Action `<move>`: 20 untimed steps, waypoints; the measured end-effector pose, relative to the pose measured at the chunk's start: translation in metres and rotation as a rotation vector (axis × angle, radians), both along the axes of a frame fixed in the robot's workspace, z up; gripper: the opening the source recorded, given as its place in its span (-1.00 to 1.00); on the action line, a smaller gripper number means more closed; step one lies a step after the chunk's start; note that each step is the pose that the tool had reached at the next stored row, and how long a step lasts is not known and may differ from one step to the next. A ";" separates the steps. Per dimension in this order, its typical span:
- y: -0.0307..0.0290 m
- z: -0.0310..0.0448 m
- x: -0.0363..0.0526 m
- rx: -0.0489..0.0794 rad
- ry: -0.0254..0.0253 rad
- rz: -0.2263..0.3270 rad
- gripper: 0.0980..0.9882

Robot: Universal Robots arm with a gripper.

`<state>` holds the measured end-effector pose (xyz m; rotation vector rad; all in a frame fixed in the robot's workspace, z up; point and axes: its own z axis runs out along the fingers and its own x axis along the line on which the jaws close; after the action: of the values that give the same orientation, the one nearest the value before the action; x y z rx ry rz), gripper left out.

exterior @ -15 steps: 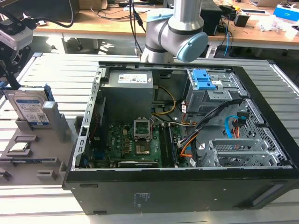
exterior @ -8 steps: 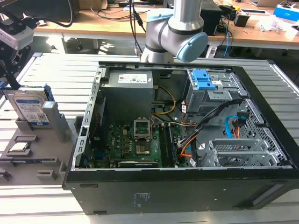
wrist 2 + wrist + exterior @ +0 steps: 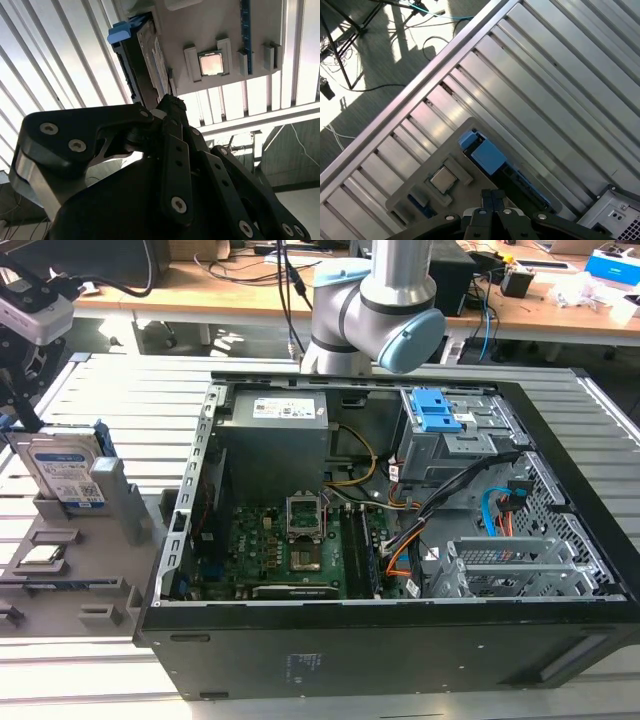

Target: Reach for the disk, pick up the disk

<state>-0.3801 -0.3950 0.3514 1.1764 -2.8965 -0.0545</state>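
Claw (image 3: pixel 492 196) clenched on nothing, close to the upright disk (image 3: pixel 488 156). Exterior view gives its white-and-blue label (image 3: pixel 68 480) face, print unreadable; wrist views give its blue-railed edge.

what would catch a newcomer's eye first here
The open black computer case sits in the middle of the exterior view, its green motherboard bared, with the arm's silver-and-blue joint behind it. At the exterior view's left the disk stands on edge in a grey holder, the hand close by it in the first wrist view.
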 end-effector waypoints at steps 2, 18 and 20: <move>0.0000 0.0000 0.0000 0.000 0.0000 0.007 -0.98; 0.0000 0.0000 0.0000 0.000 0.0000 0.088 -0.98; 0.0000 0.0000 0.0000 0.000 0.0000 0.097 -0.98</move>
<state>-0.3801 -0.3950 0.3514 1.3147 -2.8346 -0.0533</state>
